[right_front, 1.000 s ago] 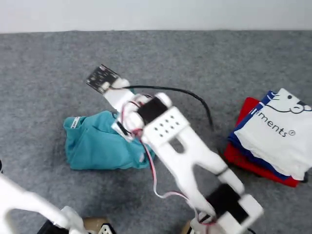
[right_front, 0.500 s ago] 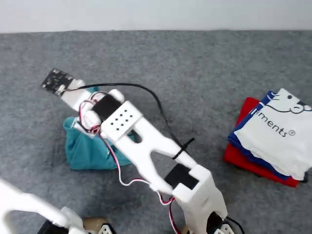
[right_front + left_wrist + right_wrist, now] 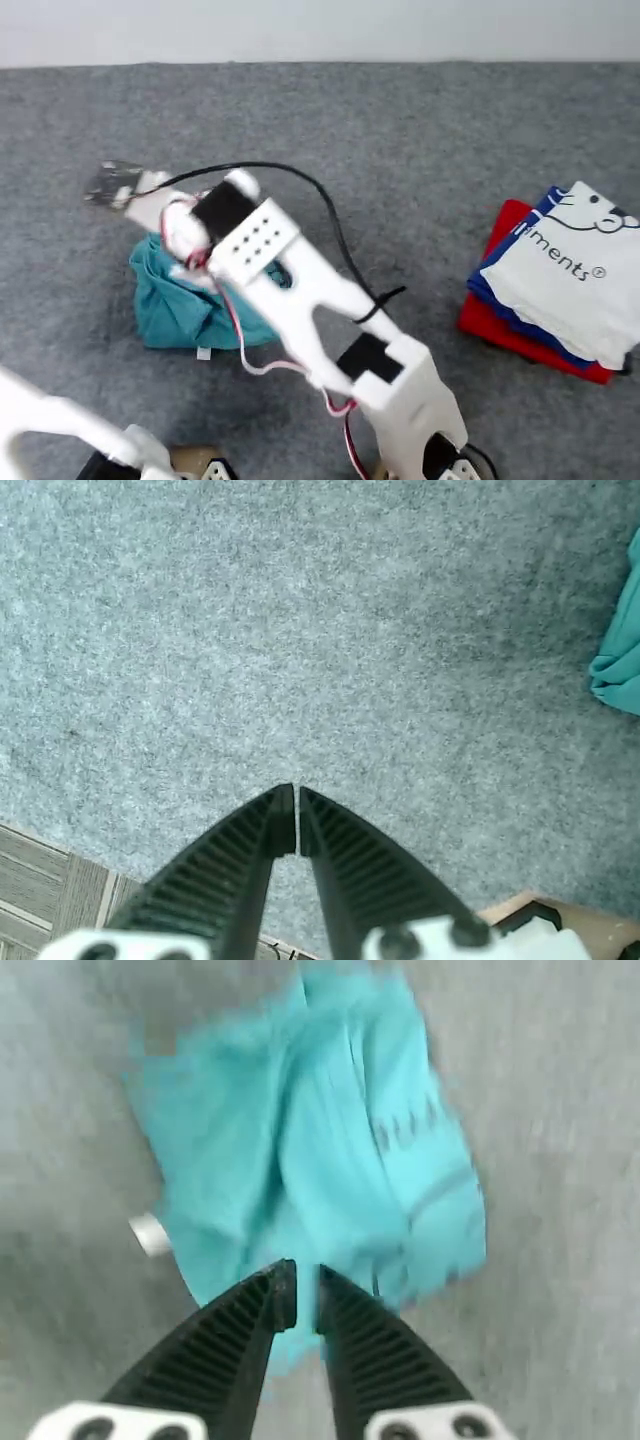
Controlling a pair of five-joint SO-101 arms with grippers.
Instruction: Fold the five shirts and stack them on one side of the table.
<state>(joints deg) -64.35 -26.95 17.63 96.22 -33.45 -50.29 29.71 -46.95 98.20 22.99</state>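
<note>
While the right tool (image 3: 303, 1280) hovers near-closed over the teal shirt (image 3: 300, 1130), the left tool (image 3: 297, 795) sits closed, empty.

Mat (image 3: 420, 150) free btwn teal shirt (image 3: 165, 300) & stack (image 3: 555, 285); right arm (image 3: 300, 295) overhangs shirt.

table cover (image 3: 450, 150): grey felt, rough, matt | teal shirt (image 3: 330, 1160): soft creased cloth | right arm (image 3: 300, 290): white plastic, smooth

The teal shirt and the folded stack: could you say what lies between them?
In the high view, the right arm and its black cable cross over the teal shirt; from there to the folded stack, bare table.
</note>
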